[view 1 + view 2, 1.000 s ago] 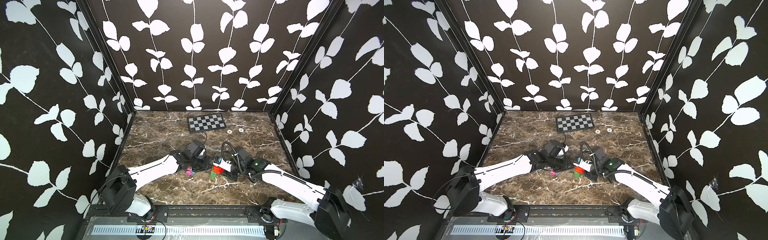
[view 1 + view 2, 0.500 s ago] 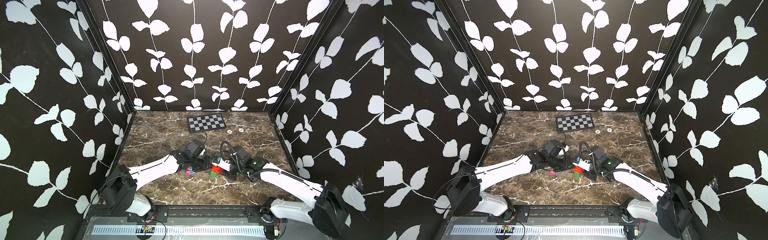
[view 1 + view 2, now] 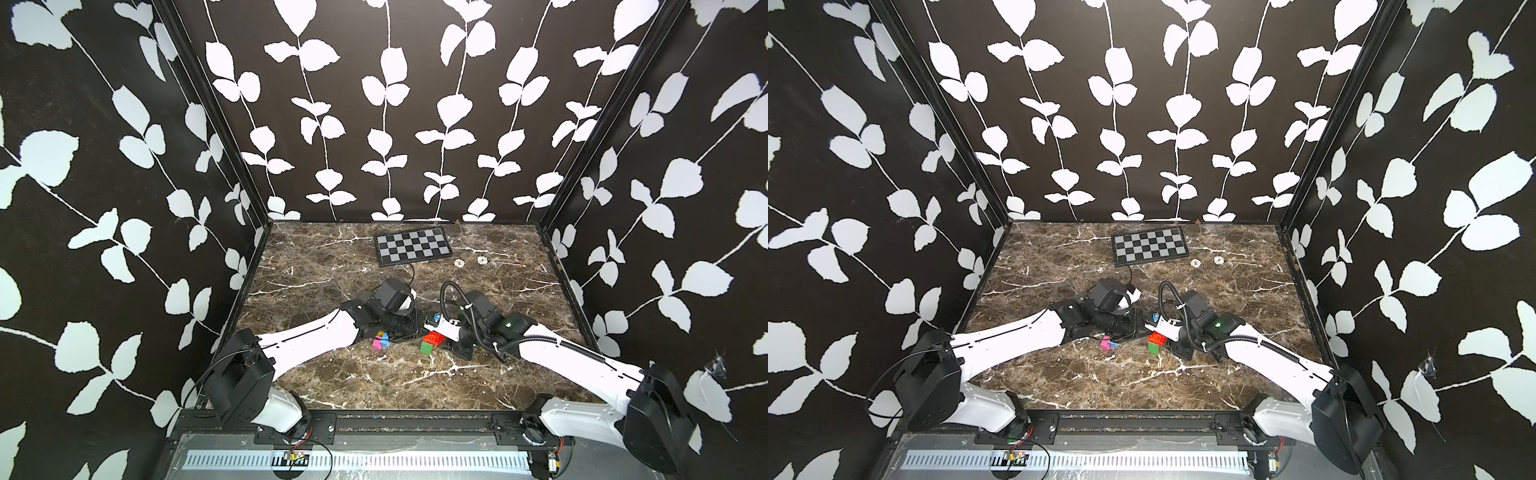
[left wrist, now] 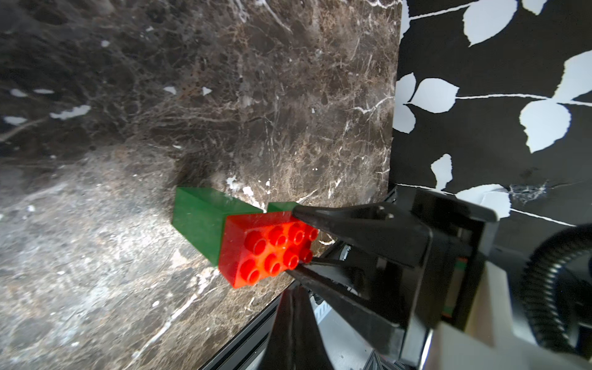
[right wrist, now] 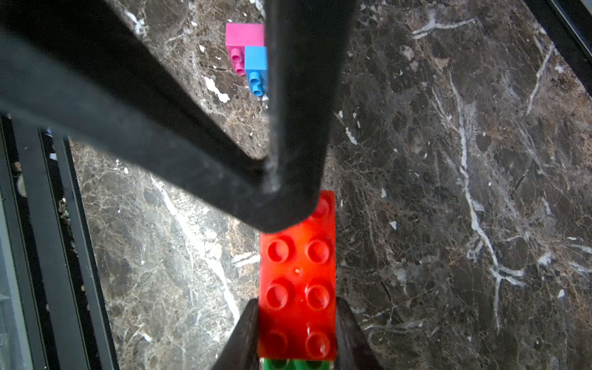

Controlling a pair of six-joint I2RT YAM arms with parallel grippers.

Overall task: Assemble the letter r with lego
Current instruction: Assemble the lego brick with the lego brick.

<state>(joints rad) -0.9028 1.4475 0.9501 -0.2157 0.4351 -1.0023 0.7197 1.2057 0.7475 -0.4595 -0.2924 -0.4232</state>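
Observation:
A red lego brick (image 5: 298, 282) sits stacked on green lego bricks (image 4: 198, 217), low over the marble near the middle in both top views (image 3: 432, 336) (image 3: 1158, 337). My right gripper (image 5: 298, 315) is shut on the red brick's sides, and a green brick (image 5: 294, 365) shows just under it. My left gripper (image 5: 285, 211) is shut with nothing in it, and its tips lie over the red brick's free end. In the left wrist view the red brick (image 4: 266, 250) shows its studs. A pink brick (image 5: 243, 35) and a blue brick (image 5: 256, 61) lie joined on the table under the left arm (image 3: 378, 344).
A checkerboard (image 3: 413, 247) lies at the back of the marble table, with two small white rings (image 3: 459, 262) to its right. Patterned walls close three sides. A black rail (image 3: 415, 419) runs along the front edge.

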